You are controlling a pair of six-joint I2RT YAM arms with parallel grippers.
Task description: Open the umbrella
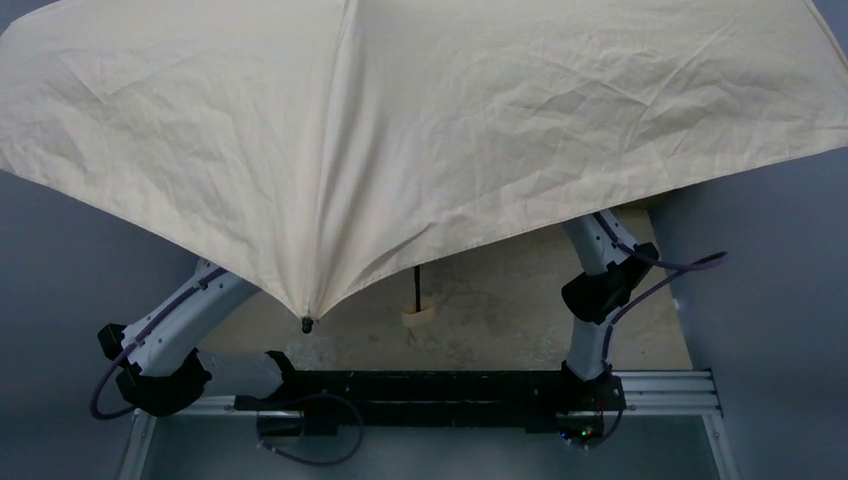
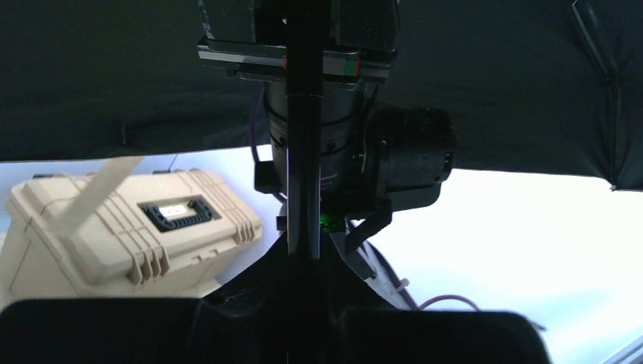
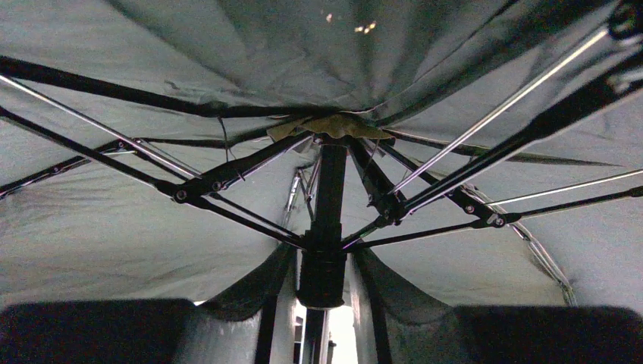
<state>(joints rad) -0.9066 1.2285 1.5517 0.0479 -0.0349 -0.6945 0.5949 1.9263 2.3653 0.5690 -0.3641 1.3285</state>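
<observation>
Umbrella (image 1: 420, 110) status: fully spread. In the top external view the beige canopy fills the upper part of the picture and runs past both side edges, covering most of the worktop (image 1: 500, 300). Below its near edge, the thin black shaft (image 1: 415, 283) descends to the cream handle (image 1: 420, 317), which sits low over the worktop between the two arms. Contact with the surface cannot be determined. One rib tip (image 1: 307, 323) points toward the arm bases.

Left arm (image 1: 185, 310) and right arm (image 1: 600, 285): both reach under the canopy, so neither end effector shows from above.

Left end effector (image 2: 269, 303): the shaft runs straight up from between its fingers (image 2: 98, 330), which appear as dark, blurred blocks. A dark mass fills the gap, so whether the fingers clamp the shaft cannot be told. Behind the shaft stands the wrist of the right arm, under the black underside of the canopy. A tan toolbox (image 2: 114, 243) lies to the left.

Right end effector (image 3: 326, 303): the fingers (image 3: 546, 334) stand close together, most likely clamping the shaft. The shaft passes between them. This wrist camera looks up at the runner (image 3: 322, 273), the extended ribs (image 3: 227, 171) and the canopy underside.
</observation>
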